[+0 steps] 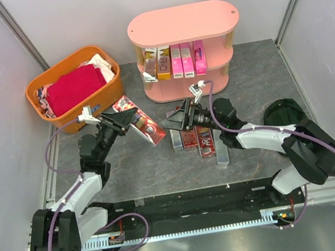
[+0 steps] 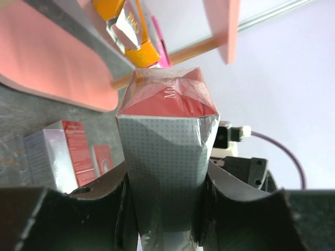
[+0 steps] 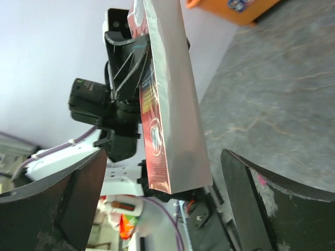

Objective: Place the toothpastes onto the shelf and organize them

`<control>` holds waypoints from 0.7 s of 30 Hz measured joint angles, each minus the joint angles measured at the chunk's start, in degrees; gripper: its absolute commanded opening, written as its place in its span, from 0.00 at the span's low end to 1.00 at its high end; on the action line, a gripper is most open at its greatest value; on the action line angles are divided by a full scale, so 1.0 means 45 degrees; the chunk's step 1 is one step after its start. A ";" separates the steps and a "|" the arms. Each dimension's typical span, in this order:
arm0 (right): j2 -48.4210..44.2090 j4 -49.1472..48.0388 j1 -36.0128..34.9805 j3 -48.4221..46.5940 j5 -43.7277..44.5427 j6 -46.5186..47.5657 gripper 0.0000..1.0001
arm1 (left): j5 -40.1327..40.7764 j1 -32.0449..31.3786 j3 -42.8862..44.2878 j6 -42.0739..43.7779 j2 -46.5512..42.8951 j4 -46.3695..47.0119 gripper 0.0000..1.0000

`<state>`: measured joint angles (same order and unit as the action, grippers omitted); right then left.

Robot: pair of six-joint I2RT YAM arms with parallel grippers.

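Note:
My left gripper [image 1: 125,117] is shut on one end of a dark red and silver toothpaste carton [image 1: 145,126], held off the table between the basket and the shelf. In the left wrist view the carton [image 2: 166,141] is clamped between both jaws of that gripper [image 2: 165,180]. My right gripper [image 1: 169,124] is open and faces the carton's free end [image 3: 175,110], which shows between its spread fingers [image 3: 162,157] without touching them. The pink shelf [image 1: 183,23] holds several toothpastes lying [image 1: 173,61] on its middle tier. More toothpastes [image 1: 196,137] lie on the table under my right arm.
An orange basket [image 1: 106,94] with a red cloth [image 1: 73,88] stands at the back left. A black object [image 1: 283,111] lies at the right. Grey walls close in both sides.

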<state>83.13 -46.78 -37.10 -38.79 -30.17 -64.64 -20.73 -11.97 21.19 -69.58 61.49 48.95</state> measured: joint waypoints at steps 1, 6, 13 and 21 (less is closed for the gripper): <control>0.0194 -0.0432 -0.0102 0.0024 -0.0097 -0.0223 0.98 | 0.0175 0.0000 -0.0204 -0.0155 -0.0155 0.0306 0.33; 0.0743 -0.1632 -0.0495 0.0330 -0.0379 -0.1010 0.98 | 0.0835 0.0000 -0.0510 -0.0408 -0.1132 0.0884 0.33; 0.0971 -0.2205 -0.1423 0.0374 -0.0379 -0.1258 0.93 | 0.1166 0.0000 -0.0510 -0.0408 -0.1656 0.0967 0.33; 0.1239 -0.2433 -0.1768 0.0282 -0.0335 -0.1379 0.54 | 0.1166 0.0019 -0.0534 -0.0763 -0.0908 0.1457 0.33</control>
<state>88.71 -57.74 -45.06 -37.52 -31.68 -70.85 -15.49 -11.88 18.79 -73.01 57.41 55.51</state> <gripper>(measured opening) 0.576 0.436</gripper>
